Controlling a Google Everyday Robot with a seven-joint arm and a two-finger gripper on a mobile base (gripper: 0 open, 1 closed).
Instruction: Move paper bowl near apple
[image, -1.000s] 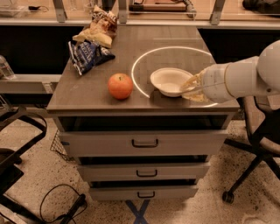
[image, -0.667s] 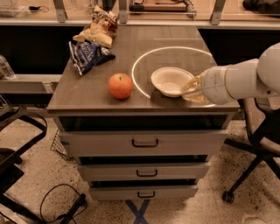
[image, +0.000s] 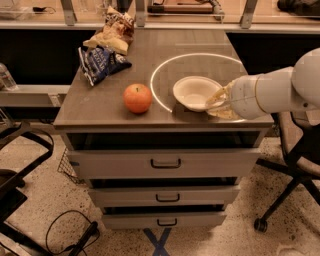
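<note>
The off-white paper bowl (image: 196, 92) sits at the front right of the cabinet top, inside a bright ring of light. A dark shadow lies under its front edge. My gripper (image: 216, 103) reaches in from the right on a white arm (image: 272, 91) and is opening at the bowl's right rim. The orange-red apple (image: 137, 98) stands to the left of the bowl, about a bowl's width away, near the front edge.
A blue chip bag (image: 100, 62) and a tan snack bag (image: 114, 34) lie at the back left of the wooden top (image: 100, 107). Drawers (image: 165, 162) sit below. Office chairs stand at the left (image: 20, 165) and right (image: 295, 170).
</note>
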